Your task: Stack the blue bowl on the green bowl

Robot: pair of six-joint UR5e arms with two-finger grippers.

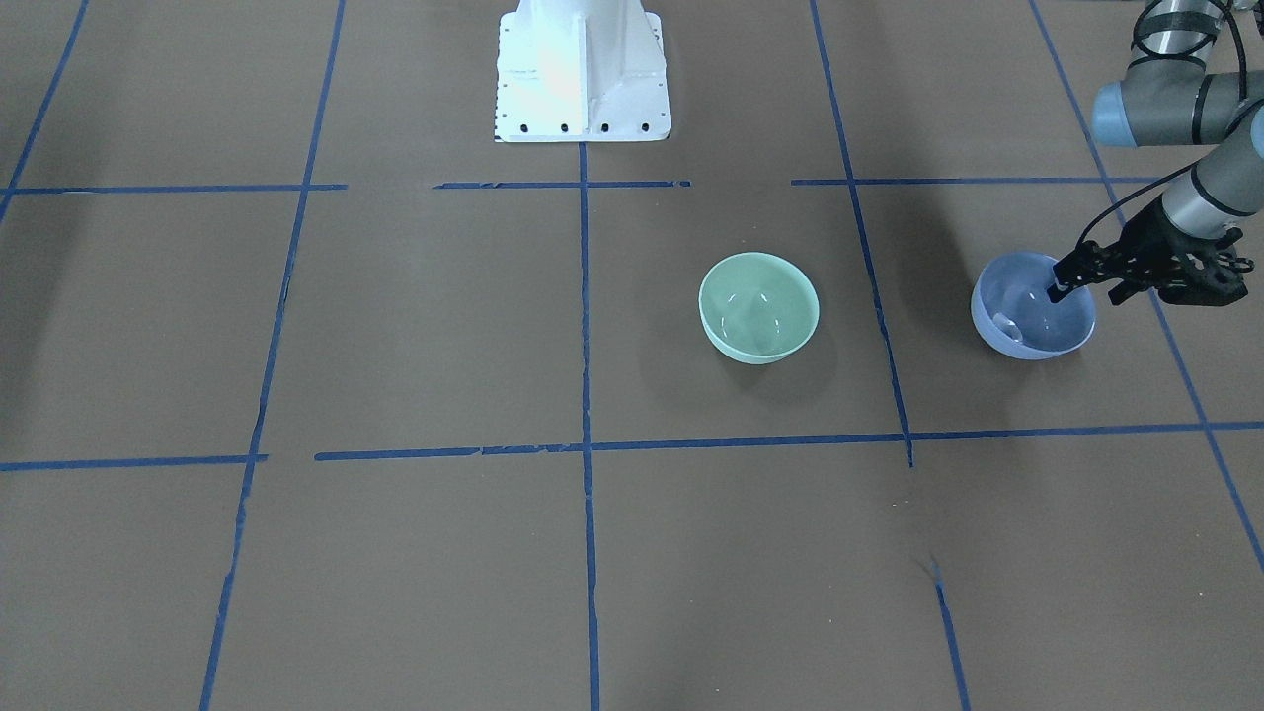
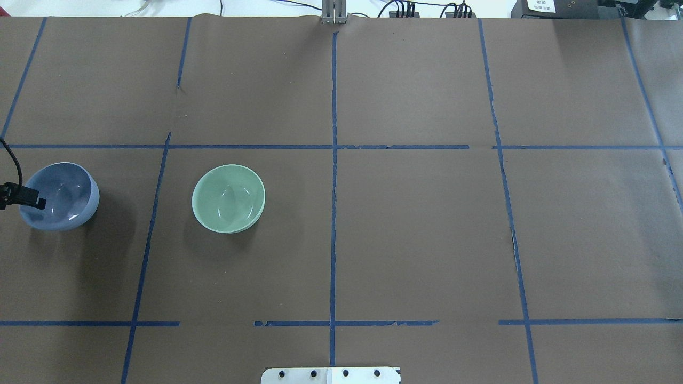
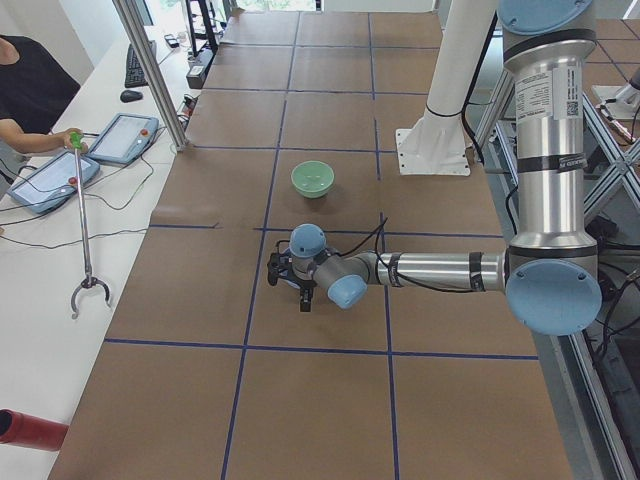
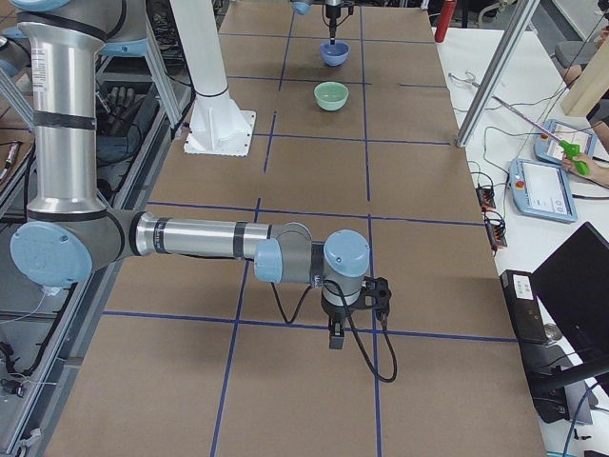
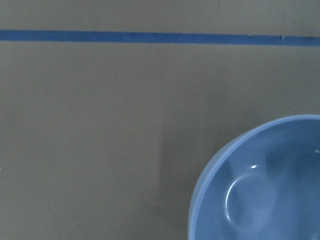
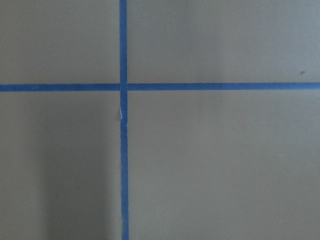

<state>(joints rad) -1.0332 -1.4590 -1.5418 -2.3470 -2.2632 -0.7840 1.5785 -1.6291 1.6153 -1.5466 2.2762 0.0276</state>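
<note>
The blue bowl (image 1: 1027, 321) sits upright on the brown table, at the overhead view's far left (image 2: 61, 194). The green bowl (image 1: 758, 306) stands apart from it, nearer the table's middle (image 2: 228, 198). My left gripper (image 1: 1084, 294) hangs over the blue bowl's outer rim. It looks open, with one finger inside the bowl and the other outside the rim. The inner fingertip (image 2: 38, 202) shows in the overhead view. The left wrist view shows only part of the blue bowl (image 5: 260, 190). My right gripper (image 4: 335, 335) hangs low over bare table far from both bowls; it is open.
Blue tape lines (image 2: 333, 213) divide the brown table into squares. The robot's white base (image 1: 583, 74) stands at the table's edge. Operators with tablets (image 3: 50, 180) sit along the far side, and a grabber stick (image 3: 85, 250) lies on their white bench.
</note>
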